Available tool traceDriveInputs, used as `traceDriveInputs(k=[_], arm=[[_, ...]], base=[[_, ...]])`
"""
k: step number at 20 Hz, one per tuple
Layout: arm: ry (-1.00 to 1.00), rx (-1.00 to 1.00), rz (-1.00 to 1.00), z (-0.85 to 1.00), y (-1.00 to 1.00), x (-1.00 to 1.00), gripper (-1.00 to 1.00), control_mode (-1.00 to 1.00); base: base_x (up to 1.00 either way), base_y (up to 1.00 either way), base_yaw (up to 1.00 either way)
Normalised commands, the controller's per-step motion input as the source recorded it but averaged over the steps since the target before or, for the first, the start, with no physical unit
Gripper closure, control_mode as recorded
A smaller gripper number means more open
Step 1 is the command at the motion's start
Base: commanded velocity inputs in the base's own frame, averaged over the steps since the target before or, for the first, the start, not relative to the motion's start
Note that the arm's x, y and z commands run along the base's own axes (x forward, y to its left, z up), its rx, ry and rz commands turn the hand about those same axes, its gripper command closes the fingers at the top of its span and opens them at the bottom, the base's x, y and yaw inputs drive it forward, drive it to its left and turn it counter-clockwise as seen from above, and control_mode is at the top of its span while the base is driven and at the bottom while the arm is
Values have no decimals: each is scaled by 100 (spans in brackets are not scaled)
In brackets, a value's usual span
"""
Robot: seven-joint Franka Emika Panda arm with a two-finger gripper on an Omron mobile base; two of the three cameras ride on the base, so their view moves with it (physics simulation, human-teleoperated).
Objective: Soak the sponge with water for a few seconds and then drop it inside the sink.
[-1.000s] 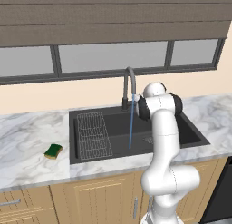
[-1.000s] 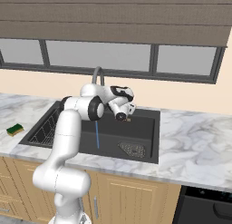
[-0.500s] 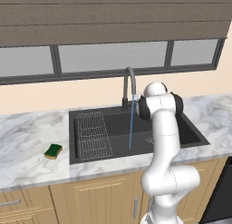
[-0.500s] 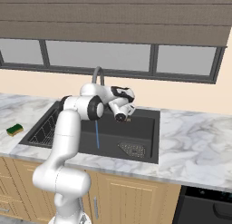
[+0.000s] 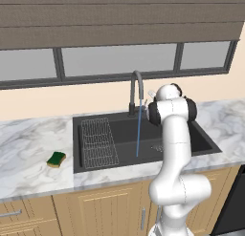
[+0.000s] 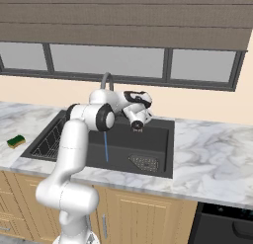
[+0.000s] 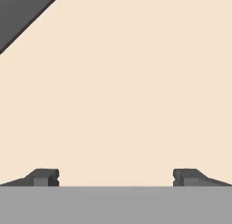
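A: Where is the small green-topped, yellow-bottomed rectangular sponge [image 5: 56, 159]?

B: It lies flat on the white marbled stone worktop [image 5: 28, 149], left of the large dark grey rectangular sink [image 5: 143, 139] and close to its rim. In the right base view it shows at the far left edge, again on the worktop.

A: And the water?

B: A thin straight blue stream of water [image 5: 139, 130] falls from the tip of the dark arched gooseneck faucet [image 5: 136, 91] into the basin. A wire rack [image 5: 98, 142] lies in the left part of the sink, and a mesh drain [image 6: 144, 162] sits on the floor toward the right.

A: What about the pincer?

B: The white arm's two-finger pincer [image 6: 138, 129] hangs over the back part of the sink, right of the stream and well apart from the sponge. In the hand view its two dark fingertips [image 7: 44, 177] stand wide apart with nothing between them, facing the plain cream wall [image 7: 136, 82].

A: Anything behind?

B: A grey-framed window [image 5: 119, 63] under a brown slatted blind [image 5: 119, 20], and light wooden cabinets [image 5: 95, 211] below the worktop.
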Motion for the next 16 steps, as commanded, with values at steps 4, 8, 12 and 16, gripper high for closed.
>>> traceDriveInputs(k=[4, 8, 12, 16], arm=[[0, 12, 0, 0, -45, -28, -100, -100], [4, 11, 0, 0, -41, -46, -100, -100], [10, 10, 0, 7, -33, -59, -100, -100], [8, 5, 5, 20, -25, -50, -100, -100]], base=[[0, 0, 0], [0, 0, 0], [0, 0, 0], [0, 0, 0]])
